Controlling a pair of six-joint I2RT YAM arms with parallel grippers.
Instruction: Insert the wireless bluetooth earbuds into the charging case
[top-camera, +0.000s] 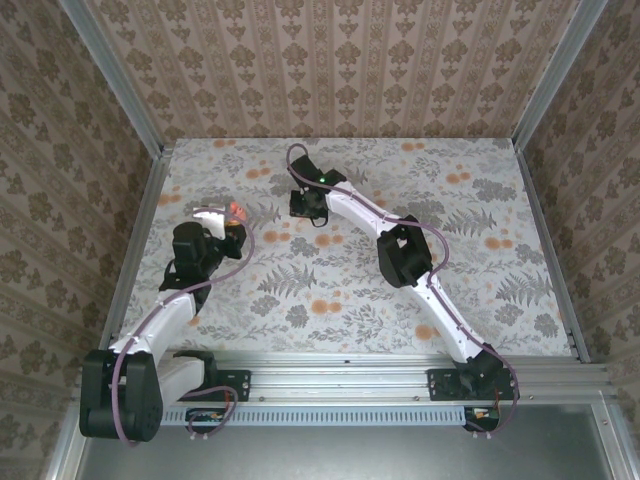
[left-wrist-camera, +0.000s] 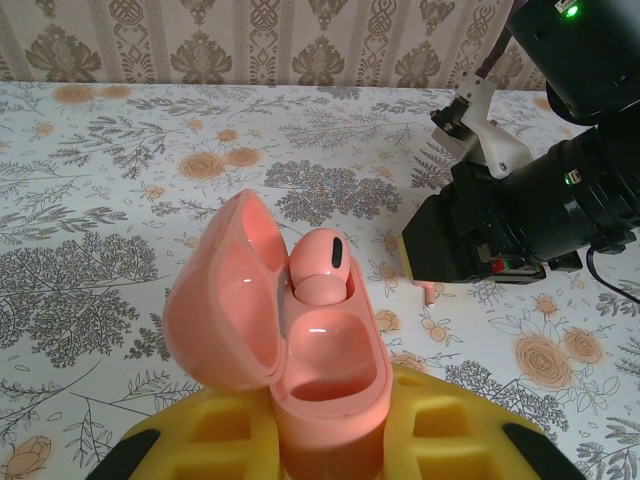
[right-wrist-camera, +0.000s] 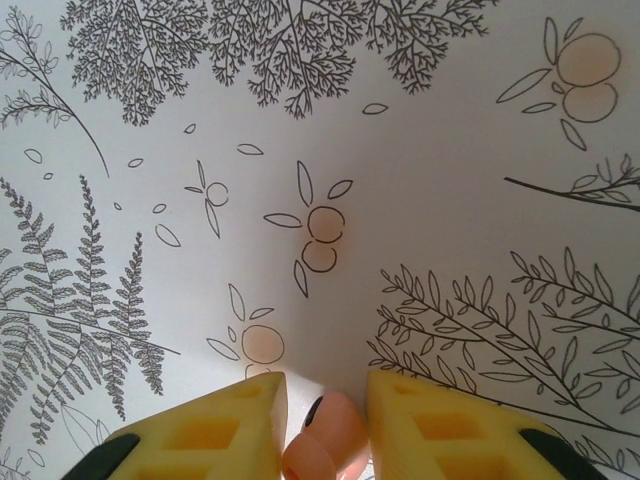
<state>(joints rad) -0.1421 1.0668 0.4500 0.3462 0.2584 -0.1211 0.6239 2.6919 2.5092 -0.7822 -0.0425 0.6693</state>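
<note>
Left wrist shows you one coral earbud (left-wrist-camera: 318, 268) seated in the open charging case (left-wrist-camera: 325, 370) your left tool (left-wrist-camera: 335, 435) pinches toward the tabletop's (left-wrist-camera: 120, 190) left edge; your right tool (right-wrist-camera: 325, 400) is closing on the second coral earbud (right-wrist-camera: 328, 445), not yet inserted.

Case (left-wrist-camera: 335, 385) open, bud (left-wrist-camera: 318, 262) in, jaws closing on 2nd bud (right-wrist-camera: 325, 440)

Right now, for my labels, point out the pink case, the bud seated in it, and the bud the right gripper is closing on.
pink case (left-wrist-camera: 335, 395), left wrist view, empty hollow of its base.
seated bud (left-wrist-camera: 318, 262), left wrist view, its rounded head.
other bud (right-wrist-camera: 328, 440), right wrist view, its visible body.
</note>
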